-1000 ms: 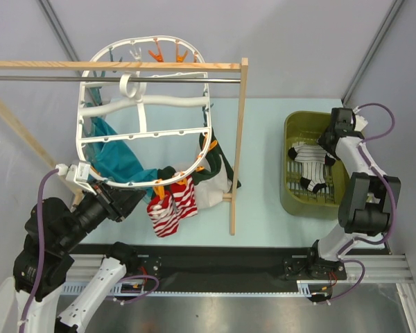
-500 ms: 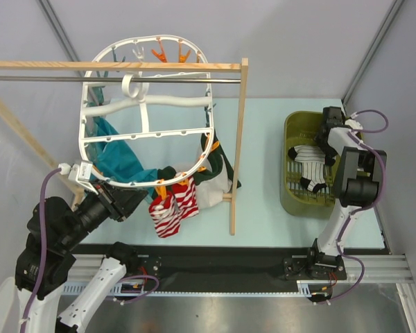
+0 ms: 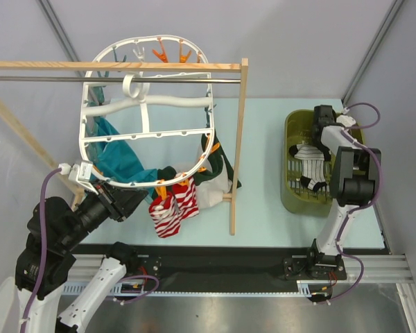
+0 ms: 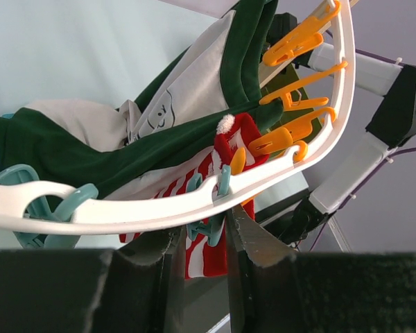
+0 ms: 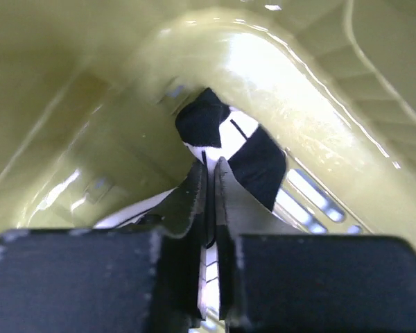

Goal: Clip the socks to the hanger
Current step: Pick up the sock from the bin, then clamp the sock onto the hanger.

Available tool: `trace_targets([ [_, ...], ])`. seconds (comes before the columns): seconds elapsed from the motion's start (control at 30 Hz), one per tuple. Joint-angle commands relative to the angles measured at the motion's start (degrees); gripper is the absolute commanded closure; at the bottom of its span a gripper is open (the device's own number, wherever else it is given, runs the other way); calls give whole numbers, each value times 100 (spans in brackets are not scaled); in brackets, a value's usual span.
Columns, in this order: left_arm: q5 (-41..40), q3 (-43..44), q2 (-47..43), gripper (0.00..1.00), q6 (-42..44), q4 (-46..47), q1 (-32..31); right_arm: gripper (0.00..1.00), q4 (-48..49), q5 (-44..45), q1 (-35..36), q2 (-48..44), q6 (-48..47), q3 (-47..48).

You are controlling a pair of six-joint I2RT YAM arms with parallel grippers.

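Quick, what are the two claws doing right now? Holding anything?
Left gripper: closed on a teal clip on the rim of the white hanger.
Right gripper: closed, pinching a black-and-white striped sock inside the green basket.

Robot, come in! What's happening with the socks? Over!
Left gripper clamped on teal clip at hanger rim. Right gripper pinching a striped sock in the basket. Red socks hang clipped. Wooden post stands between basket and hanger.

glossy olive-green plastic basket (image 5: 319, 90) around the right gripper (image 5: 208, 177); soft black-and-white cloth sock (image 5: 229, 142) at its tips; smooth white plastic oval hanger (image 4: 125, 211) across the left gripper (image 4: 202, 229).
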Motion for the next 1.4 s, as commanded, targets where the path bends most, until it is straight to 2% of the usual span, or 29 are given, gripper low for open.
trace_targets([
  [0.0, 113, 40, -54, 100, -94, 244, -25, 100, 84, 495, 211, -797, -575, 119],
  [0.2, 113, 84, -54, 100, -103, 244, -16, 100, 58, 635, 597, -2027, -1235, -372],
  [0.33, 86, 111, -54, 100, -85, 227, -25, 100, -31, 302, 765, -2932, -1673, -759],
  [0.43, 86, 119, -63, 100, -94, 227, -25, 100, 14, -540, 747, -3618, -2007, -1049],
  [0.57, 60, 181, -46, 100, -112, 191, -25, 100, 487, -2882, 1010, -4821, -2552, -1655],
  [0.6, 112, 190, -46, 100, -181, 217, -25, 100, 497, -3133, 1142, -5285, -2641, -1744],
  [0.73, 227, 216, -11, 100, -287, 262, -17, 100, 15, -3801, 2457, -6184, -2923, -1841],
  [0.83, 253, 207, 7, 100, -375, 262, -25, 100, -223, -4215, 3206, -6938, -2783, -2130],
  [0.87, 253, 199, 25, 100, -401, 279, -25, 100, -337, -4460, 3739, -7072, -2739, -2279],
  [0.93, 306, 138, 16, 100, -533, 367, -17, 100, -434, -4908, 4269, -7327, -2615, -2438],
  [0.97, 324, 128, 16, 100, -577, 402, -25, 100, -548, -4919, 4759, -7398, -2546, -2500],
  [1.07, 403, 58, 33, 100, -727, 543, -25, 100, -540, -5191, 5456, -7644, -2334, -2816],
  [1.13, 403, 67, 51, 100, -788, 561, -25, 100, -409, -5576, 6002, -7645, -2133, -3036],
  [1.23, 403, 67, 51, 100, -876, 569, -17, 100, 275, -5422, 6915, -7496, -1922, -3238],
  [1.3, 411, 58, 42, 100, -955, 596, -25, 100, 1013, -5324, 7538, -7198, -1903, -3247],
  [1.37, 429, 84, 42, 100, -999, 613, -25, 100, 1699, -5323, 7769, -6873, -1921, -3099],
])
